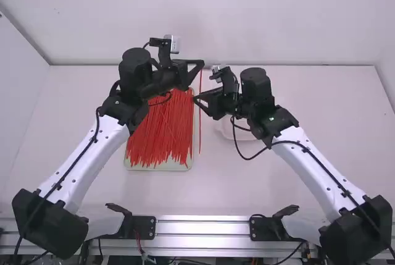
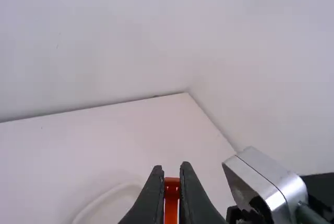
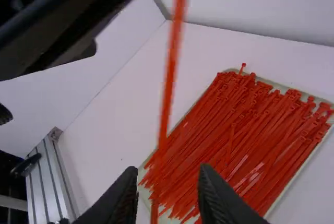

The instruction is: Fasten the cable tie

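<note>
The left gripper's jaws are clenched on the top end of a single red cable tie; the left wrist view has the red strap pinched tight between the two black fingers. The right gripper's jaws stand released, well parted, with the strap running down between them and touching neither finger.

The held tie hangs upright just off the right-hand rim of the tray, its lower end near the tray's near corner. The tray is heaped with loose red ties. The left gripper sits above the tray's far right corner, and the right gripper is just beside the tray's right rim, partway down the strap. A shallow white dish lies to the right of the tray, under the right arm
</note>
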Action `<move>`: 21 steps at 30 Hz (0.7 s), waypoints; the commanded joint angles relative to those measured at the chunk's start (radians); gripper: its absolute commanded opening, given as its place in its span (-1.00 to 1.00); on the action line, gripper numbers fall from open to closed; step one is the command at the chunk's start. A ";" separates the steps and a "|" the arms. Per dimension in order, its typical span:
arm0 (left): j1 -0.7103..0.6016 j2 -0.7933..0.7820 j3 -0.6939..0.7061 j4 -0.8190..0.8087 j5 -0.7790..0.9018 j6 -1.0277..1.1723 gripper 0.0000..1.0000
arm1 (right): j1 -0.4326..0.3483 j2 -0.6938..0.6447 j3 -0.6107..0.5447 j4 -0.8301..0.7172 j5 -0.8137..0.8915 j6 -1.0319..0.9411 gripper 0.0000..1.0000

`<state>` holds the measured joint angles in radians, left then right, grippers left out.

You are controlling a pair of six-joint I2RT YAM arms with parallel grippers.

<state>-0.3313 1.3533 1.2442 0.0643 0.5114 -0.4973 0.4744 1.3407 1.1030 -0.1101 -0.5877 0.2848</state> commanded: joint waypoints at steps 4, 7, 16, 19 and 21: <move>-0.002 -0.024 -0.003 -0.002 -0.007 0.044 -0.96 | -0.002 -0.001 0.029 -0.002 -0.010 0.002 -0.67; -0.002 -0.024 -0.003 0.001 -0.004 0.041 -0.96 | -0.005 -0.001 0.029 -0.001 -0.010 0.003 -1.00; 0.031 -0.024 0.002 -0.003 0.000 0.060 -0.12 | -0.017 -0.004 0.029 -0.005 -0.058 -0.101 -1.00; 0.066 -0.028 0.005 0.010 0.068 0.098 -0.07 | -0.050 -0.010 0.029 -0.002 -0.137 -0.164 -1.00; 0.097 -0.031 0.006 0.031 0.143 0.132 -0.03 | -0.077 -0.010 0.029 -0.001 -0.189 -0.186 -1.00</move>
<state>-0.2661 1.3537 1.2442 0.0837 0.5682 -0.4194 0.4236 1.3407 1.1030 -0.1150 -0.6960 0.1574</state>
